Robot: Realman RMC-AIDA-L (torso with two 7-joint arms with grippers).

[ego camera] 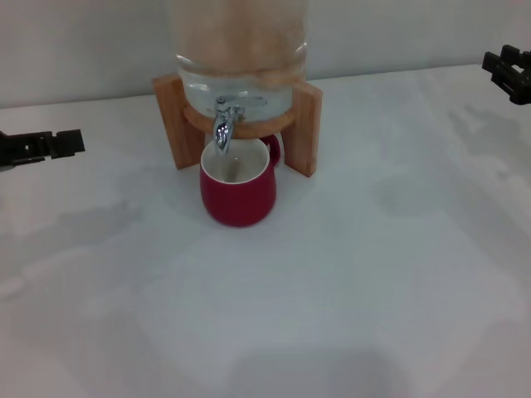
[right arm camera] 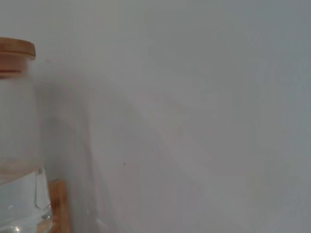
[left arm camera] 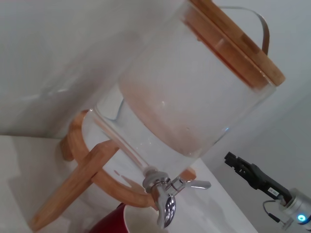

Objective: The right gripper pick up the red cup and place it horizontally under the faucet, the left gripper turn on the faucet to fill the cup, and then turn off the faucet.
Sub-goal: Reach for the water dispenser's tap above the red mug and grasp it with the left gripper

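Red cup [ego camera: 238,193] sat upright under faucet [ego camera: 223,126], frame center. Left pincer [ego camera: 50,145] mid-left, right pincer [ego camera: 508,73] upper right; can't tell either's opening. Risk: clumsy lever reach, cup knocked, overflow on tabletop [ego camera: 348,290].

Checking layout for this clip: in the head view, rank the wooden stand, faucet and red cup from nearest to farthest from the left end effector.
1. Wooden stand, its near leg, closest to the left end effector.
2. Faucet and red cup, centre: too close to call.
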